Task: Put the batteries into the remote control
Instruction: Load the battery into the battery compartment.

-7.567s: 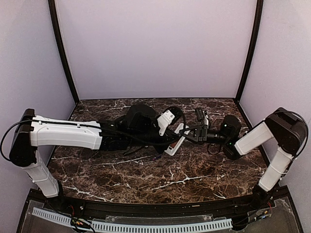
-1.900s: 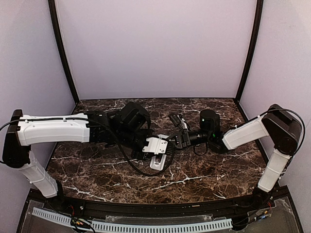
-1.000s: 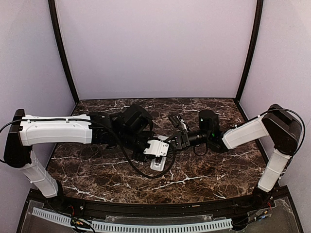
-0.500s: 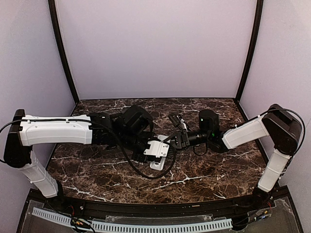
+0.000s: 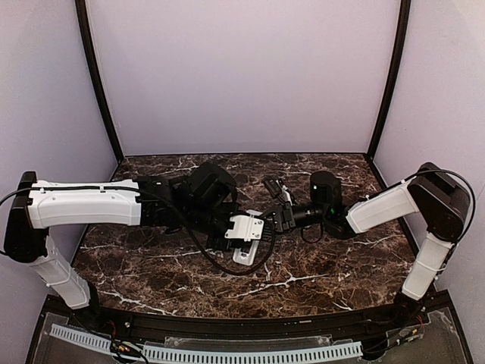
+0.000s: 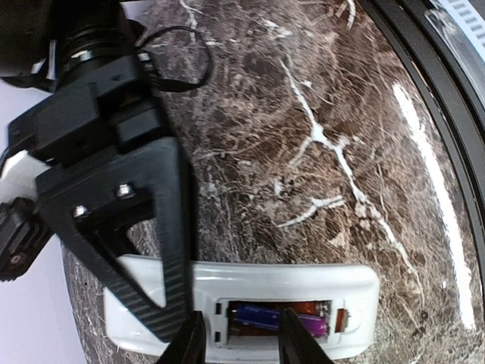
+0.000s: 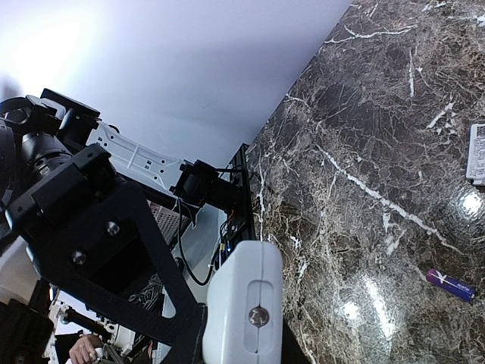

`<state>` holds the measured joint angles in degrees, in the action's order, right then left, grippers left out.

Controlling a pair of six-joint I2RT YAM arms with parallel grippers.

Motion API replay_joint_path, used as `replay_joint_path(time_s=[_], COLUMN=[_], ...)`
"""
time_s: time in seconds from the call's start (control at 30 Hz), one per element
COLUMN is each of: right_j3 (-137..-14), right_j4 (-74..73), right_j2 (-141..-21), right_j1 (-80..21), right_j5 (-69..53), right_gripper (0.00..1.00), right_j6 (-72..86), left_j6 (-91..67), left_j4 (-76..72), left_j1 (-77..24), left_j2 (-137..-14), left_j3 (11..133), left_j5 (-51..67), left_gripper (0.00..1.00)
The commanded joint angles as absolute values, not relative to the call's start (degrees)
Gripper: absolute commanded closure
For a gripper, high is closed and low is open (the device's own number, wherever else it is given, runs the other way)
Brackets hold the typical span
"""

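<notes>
The white remote control (image 6: 303, 277) lies back-up above the marble table (image 5: 318, 265), its battery bay open. One bluish-purple battery (image 6: 265, 316) sits inside the bay. My left gripper (image 6: 241, 340) hovers over the bay, open, its fingertips (image 6: 191, 343) straddling the bay's left part and that battery. My right gripper (image 7: 235, 334) is shut on the remote's end (image 7: 246, 280); its black finger (image 6: 163, 227) crosses the remote in the left wrist view. A second battery (image 7: 450, 284) lies loose on the table. From above, the remote (image 5: 242, 256) shows under the left wrist.
A small white ribbed piece (image 7: 476, 152) lies on the marble at the right edge of the right wrist view. Both arms meet at the table's middle. Purple walls close in the back and sides, and a black rail (image 5: 242, 330) runs along the near edge.
My left gripper's fingers have parted over the bay in the last second. Over several seconds both grippers and the remote came lower and nearer. The right gripper's hold is unchanged.
</notes>
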<state>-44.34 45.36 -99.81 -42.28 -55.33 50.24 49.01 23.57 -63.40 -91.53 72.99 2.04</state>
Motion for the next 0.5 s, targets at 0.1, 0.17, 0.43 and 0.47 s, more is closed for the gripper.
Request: replay_joint_path(time_s=[0.1,0.17,0.43,0.47], right_j3=[-42.89,-44.18,-48.96,-49.42], right_j4=[41.29,32.64,4.04,2.09], right_j2=[-96.23,-94.32,-87.14,-86.83], right_j1=[-40.18,-39.06,-39.84,-40.24], right_j5=[-49.10,-45.33,-17.73,-14.76], right_gripper=[1.00,1.00,1.00,1.00], right_j6=[45.65,39.53,17.66,16.41], left_j6=[28.23,21.06,-2.14,-3.18], left_j4=[11.74,9.81,-0.49,-2.78], left_j1=[-62.90,-61.61,-54.47,-54.13], left_j2=[-83.46,-82.29,-79.36,-79.45], left_j3=[67.06,64.16,50.08,48.03], left_j5=[-7.37,-9.10,-6.66,-6.58], left_gripper=[0.69,0.69,0.62,0.61])
